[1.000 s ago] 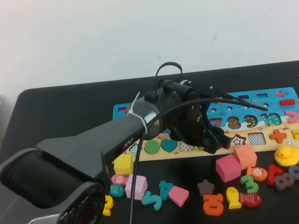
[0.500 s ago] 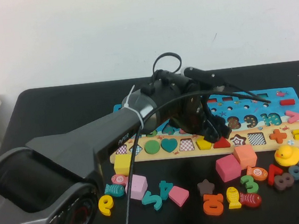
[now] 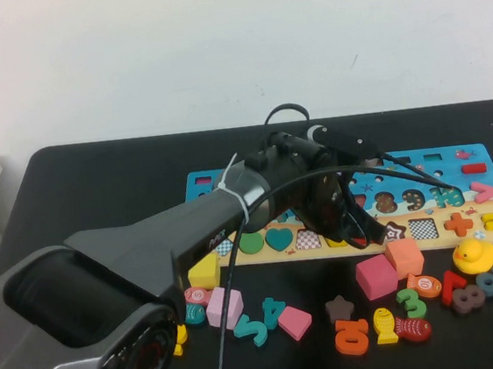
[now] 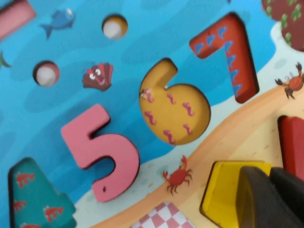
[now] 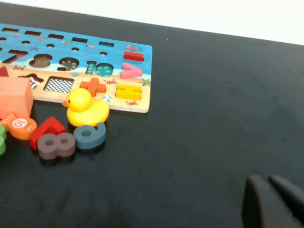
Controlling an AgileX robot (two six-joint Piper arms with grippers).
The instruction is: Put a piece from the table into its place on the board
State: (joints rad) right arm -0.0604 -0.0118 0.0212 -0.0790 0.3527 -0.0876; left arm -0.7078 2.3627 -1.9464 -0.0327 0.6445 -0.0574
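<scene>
The yellow pentagon piece (image 4: 223, 190) lies flat in its slot on the tan strip of the board (image 4: 237, 137), next to a red triangle (image 4: 292, 142). A sliver of it shows in the high view (image 3: 335, 242). My left gripper (image 3: 361, 230) reaches over the board (image 3: 440, 213). In the left wrist view its two dark fingertips (image 4: 270, 173) are close together and are over the red triangle, beside the pentagon. My right gripper (image 5: 266, 180) is shut and empty, high over the bare black table (image 5: 199, 95), right of the board's end (image 5: 142, 71). It is out of the high view.
Loose pieces lie on the table (image 3: 97, 191) in front of the board: a yellow cube (image 3: 204, 271), pink blocks (image 3: 376, 277), an orange block (image 3: 405, 256), a yellow duck (image 3: 474, 256), numbers and fish. A pink 5 (image 4: 99, 152) sits in the board.
Half a second ago my left gripper was raised behind the slot and the pentagon lay uncovered in it. The gripper has since closed over the red triangle beside it.
</scene>
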